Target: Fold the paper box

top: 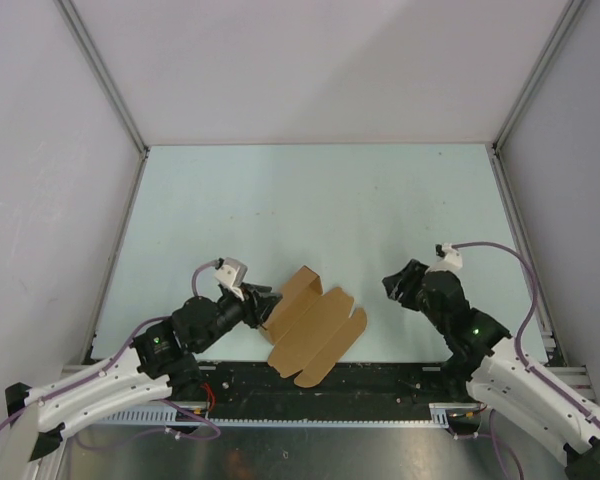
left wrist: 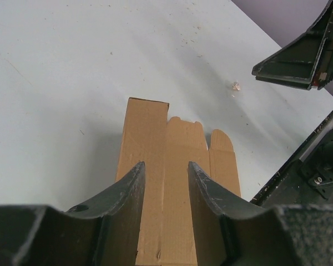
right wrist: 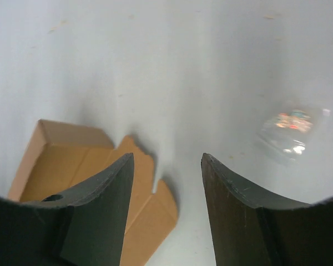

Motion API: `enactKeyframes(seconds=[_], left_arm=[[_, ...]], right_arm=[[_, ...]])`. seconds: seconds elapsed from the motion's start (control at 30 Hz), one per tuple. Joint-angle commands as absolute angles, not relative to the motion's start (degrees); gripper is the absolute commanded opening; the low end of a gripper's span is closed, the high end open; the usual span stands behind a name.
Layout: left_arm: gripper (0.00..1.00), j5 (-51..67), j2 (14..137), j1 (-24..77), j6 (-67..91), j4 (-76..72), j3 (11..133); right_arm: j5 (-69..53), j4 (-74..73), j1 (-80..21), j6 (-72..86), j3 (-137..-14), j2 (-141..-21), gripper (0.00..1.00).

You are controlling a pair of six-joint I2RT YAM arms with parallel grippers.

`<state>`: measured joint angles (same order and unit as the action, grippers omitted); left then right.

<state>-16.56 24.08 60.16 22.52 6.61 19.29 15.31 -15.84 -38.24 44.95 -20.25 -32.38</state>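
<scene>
Lab enclosure: white panels [top: 320, 70], aluminium frame [top: 100, 75]

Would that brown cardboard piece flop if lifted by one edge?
The paper box looks thin and creased, so it would probably bend along its folds. Lying mostly flat on the smooth table, it likely slides easily when pushed.

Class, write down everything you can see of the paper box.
The paper box is plain brown thin cardboard, a die-cut sheet only partly folded: one long side panel stands up, and the rest lies flat with creases and rounded tabs at its edge. It lies slanted on the table near the front edge. The left gripper is at the box's left side, jaws apart; whether it touches cannot be told. The right gripper is clear of it.
</scene>
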Motion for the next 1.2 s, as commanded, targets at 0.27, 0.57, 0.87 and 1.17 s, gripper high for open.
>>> enactKeyframes(seconds=[0.27, 0.57, 0.87, 1.17], left_arm=[[0.42, -17.6, 22.3, 60.3, 23.6, 5.5, 18.6], [0.43, -17.8, 22.3, 60.4, 23.6, 5.5, 18.5], [0.43, -18.0, 22.1, 60.4, 23.6, 5.5, 18.0], [0.43, -18.3, 22.2, 60.4, 24.1, 5.6, 17.8]], right_arm=[[24.0, -28.8, -25.9, 46.9, -23.4, -41.1, 0.65], [16.7, -20.7, -18.5, 41.8, -23.1, -47.5, 0.62], [6.4, -17.2, -18.4, 39.9, -20.6, -42.5, 0.63], [-13.7, -0.7, -23.4, 38.8, -11.8, -39.1, 0.63]])
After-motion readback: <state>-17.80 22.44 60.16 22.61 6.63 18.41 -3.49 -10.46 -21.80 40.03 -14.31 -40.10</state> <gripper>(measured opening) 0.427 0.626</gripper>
